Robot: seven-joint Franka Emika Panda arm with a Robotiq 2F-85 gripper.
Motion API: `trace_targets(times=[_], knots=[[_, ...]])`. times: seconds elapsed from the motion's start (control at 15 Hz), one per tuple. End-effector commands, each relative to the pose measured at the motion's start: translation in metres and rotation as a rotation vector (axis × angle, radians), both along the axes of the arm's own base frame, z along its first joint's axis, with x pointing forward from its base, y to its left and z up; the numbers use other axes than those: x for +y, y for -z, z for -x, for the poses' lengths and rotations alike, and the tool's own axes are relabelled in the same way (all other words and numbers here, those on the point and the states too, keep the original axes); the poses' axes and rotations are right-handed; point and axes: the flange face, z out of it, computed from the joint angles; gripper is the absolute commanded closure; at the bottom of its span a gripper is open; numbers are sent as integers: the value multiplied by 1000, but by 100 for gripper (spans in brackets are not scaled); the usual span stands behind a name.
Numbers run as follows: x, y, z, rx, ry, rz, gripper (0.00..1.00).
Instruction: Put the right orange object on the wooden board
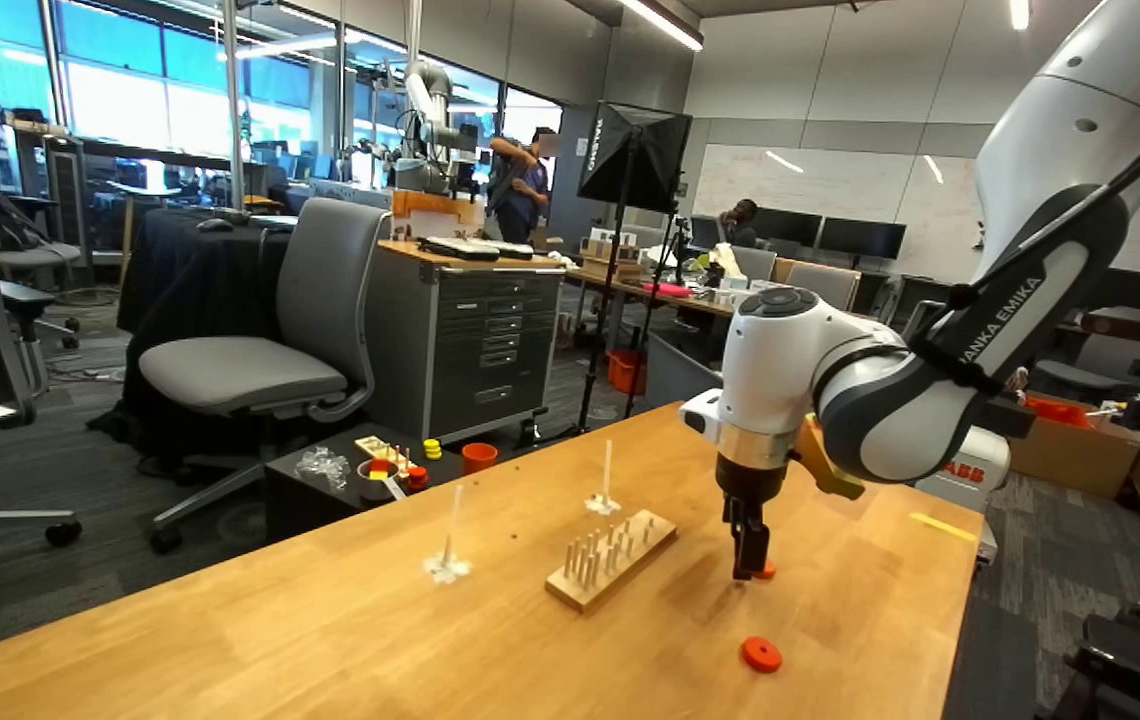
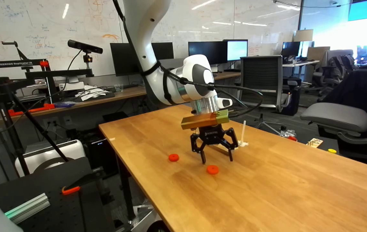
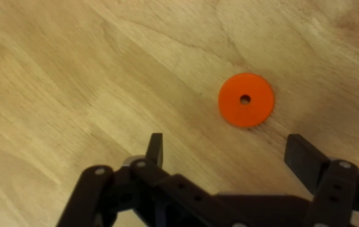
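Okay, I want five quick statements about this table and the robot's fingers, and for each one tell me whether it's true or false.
1. The fingers stand apart, holding nothing. True.
2. Both orange discs are on the wooden board. False: they lie on the table.
3. The orange discs are stacked. False: they lie apart from each other.
4. The disc in the wrist view has a hole in its middle. True.
5. Two white sticks stand on the table. True.
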Motion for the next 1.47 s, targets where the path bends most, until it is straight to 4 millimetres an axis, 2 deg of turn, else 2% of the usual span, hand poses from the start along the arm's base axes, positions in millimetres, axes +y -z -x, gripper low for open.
trace_targets(times=[0.0, 0.67, 1.4], knots=[[1, -4, -1, -8, -33, -18, 0], [2, 4, 2, 106, -126, -82, 0], [-7, 18, 11, 182, -98, -47, 0]])
